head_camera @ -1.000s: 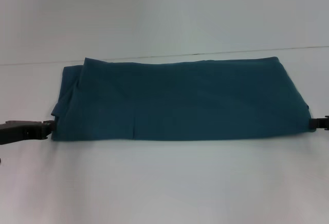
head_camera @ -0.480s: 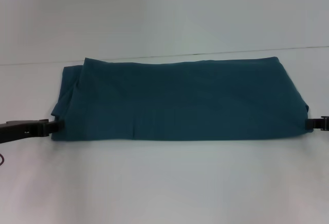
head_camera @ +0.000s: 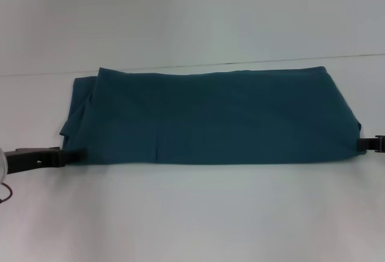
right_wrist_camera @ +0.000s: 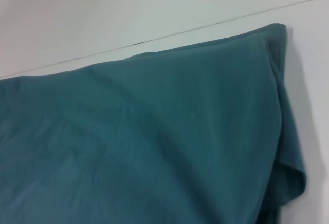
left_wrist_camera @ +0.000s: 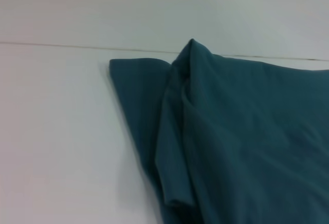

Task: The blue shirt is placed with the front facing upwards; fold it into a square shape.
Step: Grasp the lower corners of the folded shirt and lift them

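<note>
Now | white table (head_camera: 192, 214) bears blue shirt (head_camera: 210, 118) | both grippers' state: cannot tell

The blue shirt (head_camera: 207, 118) lies folded in a long band across the middle of the table (head_camera: 192, 214), stretched left to right; left gripper (head_camera: 75, 155) sits at its near-left corner, right gripper (head_camera: 363, 145) touching its near-right corner, wall seam running just behind

White table (head_camera: 192, 214), plain top, thin seam line along far side. Lying flat on it: blue shirt (head_camera: 210, 118), folded into wide band, spread crosswise.
</note>
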`<control>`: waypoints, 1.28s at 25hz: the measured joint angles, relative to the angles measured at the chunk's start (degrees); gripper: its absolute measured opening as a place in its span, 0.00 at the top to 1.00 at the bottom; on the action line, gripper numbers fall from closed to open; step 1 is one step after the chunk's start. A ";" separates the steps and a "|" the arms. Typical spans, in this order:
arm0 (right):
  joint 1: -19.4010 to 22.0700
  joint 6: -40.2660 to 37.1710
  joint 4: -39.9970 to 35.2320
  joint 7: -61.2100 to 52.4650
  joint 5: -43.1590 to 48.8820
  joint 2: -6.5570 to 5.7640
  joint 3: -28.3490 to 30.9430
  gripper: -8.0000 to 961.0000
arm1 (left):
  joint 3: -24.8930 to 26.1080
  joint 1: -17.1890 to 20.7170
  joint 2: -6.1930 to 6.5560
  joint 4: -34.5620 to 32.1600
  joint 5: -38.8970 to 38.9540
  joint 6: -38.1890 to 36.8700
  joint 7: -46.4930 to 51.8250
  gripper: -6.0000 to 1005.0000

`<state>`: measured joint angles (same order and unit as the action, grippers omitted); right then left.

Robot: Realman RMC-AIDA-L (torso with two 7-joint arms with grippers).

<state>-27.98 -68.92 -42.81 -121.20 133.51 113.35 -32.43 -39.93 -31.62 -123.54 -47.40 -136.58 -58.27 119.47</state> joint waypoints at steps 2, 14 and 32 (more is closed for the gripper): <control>-0.05 0.02 0.06 0.00 0.00 -0.02 0.00 0.99 | -0.63 -0.21 -0.05 0.07 0.00 -0.01 0.00 0.34; -0.06 0.12 0.19 0.01 0.00 -0.07 0.00 0.99 | -2.43 -1.23 -0.12 0.72 0.00 0.40 -0.25 0.31; -0.06 -0.03 0.19 0.00 0.00 0.07 0.00 0.99 | -4.42 -1.61 -0.23 0.59 -1.94 3.76 1.28 0.79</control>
<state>-28.03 -68.95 -42.62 -121.20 133.51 113.42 -32.43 -44.35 -33.23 -123.77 -46.81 -138.52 -54.51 120.75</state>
